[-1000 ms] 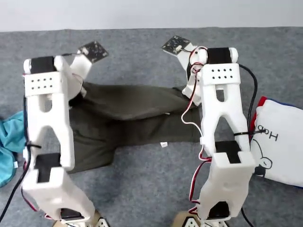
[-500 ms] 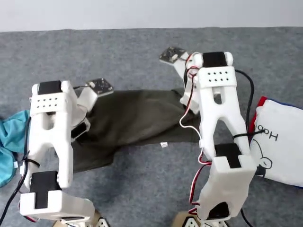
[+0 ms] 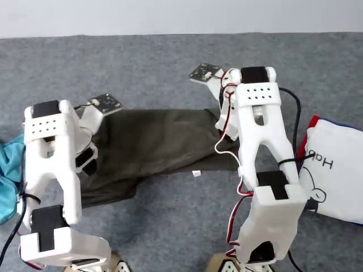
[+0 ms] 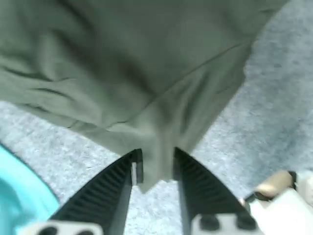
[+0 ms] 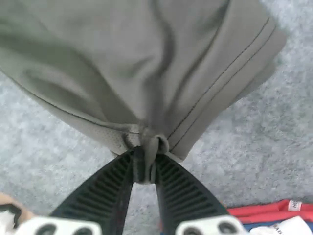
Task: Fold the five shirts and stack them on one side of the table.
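An olive green shirt (image 3: 153, 141) lies spread across the middle of the grey table (image 3: 170, 68). My left gripper (image 4: 152, 166) is at the shirt's left end with its fingers parted at the olive cloth (image 4: 146, 98). At the right end my right gripper (image 5: 145, 164) is shut on a bunched edge of the same shirt (image 5: 146, 73). In the high view the left arm (image 3: 51, 164) stands over the shirt's left sleeve and the right arm (image 3: 258, 130) over its right edge.
A folded white shirt (image 3: 334, 175) with print lies on a red and blue stack at the table's right edge. A teal shirt (image 3: 10, 175) is bunched at the left edge. Open grey table lies beyond the olive shirt.
The left arm has drawn back toward the near side, pulling the shirt's left end with it. The far edge of the shirt has come nearer and the cloth lies flatter. The right arm shifted slightly.
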Motion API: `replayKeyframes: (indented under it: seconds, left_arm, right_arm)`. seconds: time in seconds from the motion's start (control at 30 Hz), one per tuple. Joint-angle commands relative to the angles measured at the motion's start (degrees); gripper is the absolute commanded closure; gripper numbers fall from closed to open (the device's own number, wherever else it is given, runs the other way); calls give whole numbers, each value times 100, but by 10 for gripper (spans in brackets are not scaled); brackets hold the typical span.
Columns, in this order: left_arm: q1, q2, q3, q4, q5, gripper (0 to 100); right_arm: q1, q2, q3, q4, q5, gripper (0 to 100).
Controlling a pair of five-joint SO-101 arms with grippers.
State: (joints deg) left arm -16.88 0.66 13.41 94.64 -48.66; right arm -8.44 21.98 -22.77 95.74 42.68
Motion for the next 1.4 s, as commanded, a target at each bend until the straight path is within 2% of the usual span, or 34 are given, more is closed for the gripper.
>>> replayKeyframes:
  seconds: [0.0, 0.2, 0.3, 0.37, 0.47, 0.57, 0.67, 0.73, 0.87, 0.97, 1.1, 1.37]
  left_arm:
    - [-167, -202, -13, -334, -35, 845]
    - [-167, -273, -57, -695, -26, 814]
    - [-185, -281, -374, -800, 70, 816]
    - [-185, -237, -681, -949, 448, 816]
    - [-158, -220, -796, -1618, 1160, 820]
    - [-149, -202, -655, -2549, 2084, 875]
    - [9, -202, -92, -3525, 2611, 946]
    - [220, -202, 391, -4035, 2716, 993]
    - [545, -193, 1323, -5029, 2752, 994]
    - [642, 9, 1631, -5459, 2752, 994]
    - [615, 941, 1156, -5459, 2752, 994]
    - [396, 2752, -1543, -3499, 2716, 994]
  right_arm:
    - [-22, 48, -26, -356, 35, 963]
    - [-40, 31, -273, -514, -554, 799]
    - [-22, -127, -633, -549, -651, 782]
    - [-40, -163, -818, -673, -659, 782]
    - [-48, -101, -853, -1051, -668, 783]
    - [-48, 84, -853, -1560, -1002, 836]
    - [-48, 435, -862, -2097, -1319, 934]
    - [-48, 673, -862, -2387, -1398, 988]
    - [-57, 1156, -862, -2853, -1679, 987]
    - [-101, 1446, -862, -3125, -1723, 989]
    - [-180, 1754, -862, -3424, -1714, 988]
    - [40, 2352, -870, -4189, -1705, 988]
